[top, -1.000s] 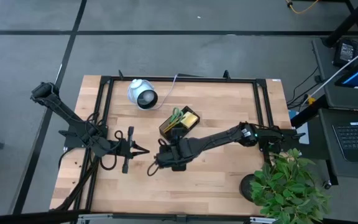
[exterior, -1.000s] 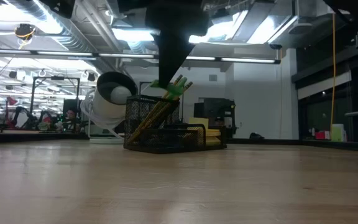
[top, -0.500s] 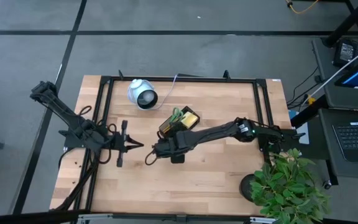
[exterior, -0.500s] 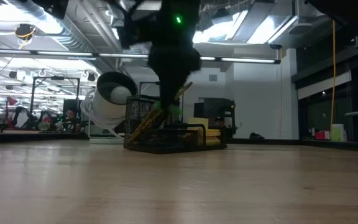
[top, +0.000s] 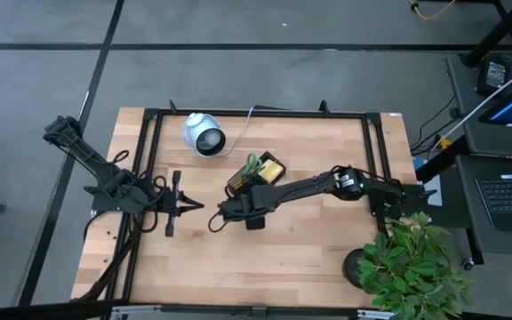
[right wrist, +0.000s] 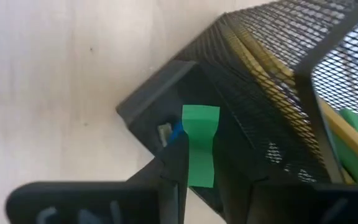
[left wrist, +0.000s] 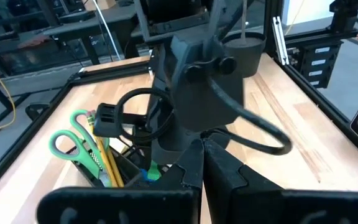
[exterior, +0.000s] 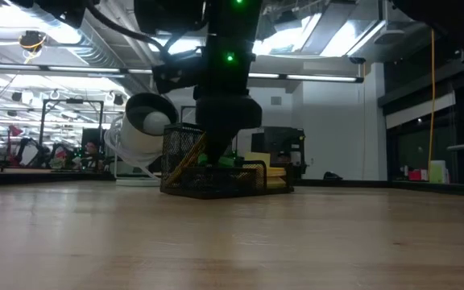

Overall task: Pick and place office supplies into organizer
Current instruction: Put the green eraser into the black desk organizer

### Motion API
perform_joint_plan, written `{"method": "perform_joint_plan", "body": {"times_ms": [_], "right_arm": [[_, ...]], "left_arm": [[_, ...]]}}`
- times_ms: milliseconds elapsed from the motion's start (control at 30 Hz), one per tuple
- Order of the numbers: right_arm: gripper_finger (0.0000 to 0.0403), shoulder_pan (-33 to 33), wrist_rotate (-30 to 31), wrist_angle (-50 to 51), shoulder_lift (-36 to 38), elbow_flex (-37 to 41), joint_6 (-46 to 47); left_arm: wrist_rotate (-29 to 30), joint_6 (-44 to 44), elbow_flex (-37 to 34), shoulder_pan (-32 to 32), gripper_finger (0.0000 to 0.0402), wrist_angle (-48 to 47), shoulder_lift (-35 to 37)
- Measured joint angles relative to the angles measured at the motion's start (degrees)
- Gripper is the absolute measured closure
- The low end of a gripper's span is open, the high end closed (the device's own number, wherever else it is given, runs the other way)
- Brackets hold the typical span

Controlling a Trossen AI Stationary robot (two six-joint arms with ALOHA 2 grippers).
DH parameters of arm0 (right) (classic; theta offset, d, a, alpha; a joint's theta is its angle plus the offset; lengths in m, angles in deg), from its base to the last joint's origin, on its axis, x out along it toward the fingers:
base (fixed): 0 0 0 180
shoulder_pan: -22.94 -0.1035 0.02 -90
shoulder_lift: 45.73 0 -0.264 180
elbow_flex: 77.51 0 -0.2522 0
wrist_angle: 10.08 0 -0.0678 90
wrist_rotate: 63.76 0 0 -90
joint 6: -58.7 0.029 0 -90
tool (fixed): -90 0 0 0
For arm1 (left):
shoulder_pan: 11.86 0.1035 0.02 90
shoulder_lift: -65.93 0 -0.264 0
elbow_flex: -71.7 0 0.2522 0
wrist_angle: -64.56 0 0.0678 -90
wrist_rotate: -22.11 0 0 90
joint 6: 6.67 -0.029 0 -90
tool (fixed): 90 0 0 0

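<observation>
The organizer (top: 258,175) is a black mesh tray standing mid-table. It holds the green-handled scissors (left wrist: 73,140), the wooden pencils (left wrist: 106,163) and the yellow sticky pad (top: 273,168). A small blue block (right wrist: 175,131) lies in its corner compartment (right wrist: 160,118). My right gripper (right wrist: 202,160) hangs over that corner, shut on the small green block (right wrist: 201,134). My left gripper (top: 185,206), shut and holding nothing, waits to the organizer's left. The black pen does not show. My right gripper pinches the small green block between its two fingers, which sit on the block's lower half (right wrist: 200,169). The fingers come from above. The block stands upright over the organizer's corner compartment. Whether it touches the tray I cannot tell.
A white round device (top: 204,135) with a cable lies at the far left of the table. A potted plant (top: 413,265) stands at the near right corner. Black frame rails (top: 149,147) run along the table's sides. Bare wood (top: 265,262) lies toward the near edge.
My right gripper has come down toward the organizer and shifted slightly left and far, ending over its near-left corner with the green block still held. My left gripper has drawn back a little toward the table's left.
</observation>
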Motion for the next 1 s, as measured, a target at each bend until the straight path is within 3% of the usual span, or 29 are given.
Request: {"method": "perform_joint_plan", "body": {"times_ms": [433, 1000], "right_arm": [[0.0334, 1.43, -0.18, 0.12, 0.00, 0.00, -10.40], [0.0333, 2.12, -2.03, 0.70, 0.00, 0.00, -7.45]], "left_arm": [[-0.01, 0.45, 0.00, -0.02, 0.0400, 0.02, 0.00], [-0.02, 1.42, 0.00, -0.02, 0.0400, 0.11, 0.00]]}}
